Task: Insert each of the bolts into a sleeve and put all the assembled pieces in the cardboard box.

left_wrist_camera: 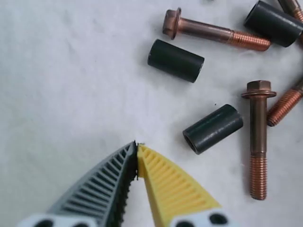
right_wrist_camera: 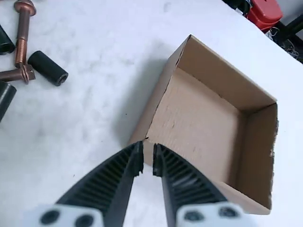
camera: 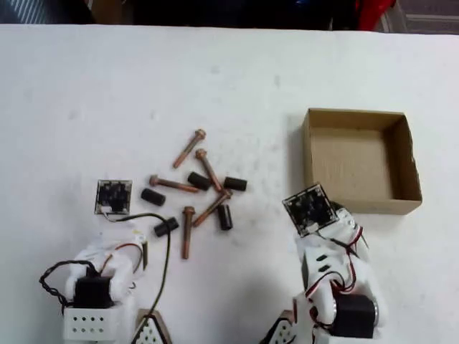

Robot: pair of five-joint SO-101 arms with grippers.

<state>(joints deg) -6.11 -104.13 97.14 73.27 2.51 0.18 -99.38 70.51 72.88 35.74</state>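
Honestly, the left gripper (left_wrist_camera: 137, 150), clenched on nothing, is the nearer one, and the closest short black cylindrical sleeve (left_wrist_camera: 213, 128) lies on the white table (left_wrist_camera: 57, 71) near its tip, long axis slanted crosswise.

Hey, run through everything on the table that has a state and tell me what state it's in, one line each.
cardboard box: upright, open-topped, empty.
bolts: five, lying loose on the table, none in a sleeve.
sleeves: five, lying loose, all without a bolt.
left gripper: shut, holding nothing.
right gripper: shut, holding nothing.
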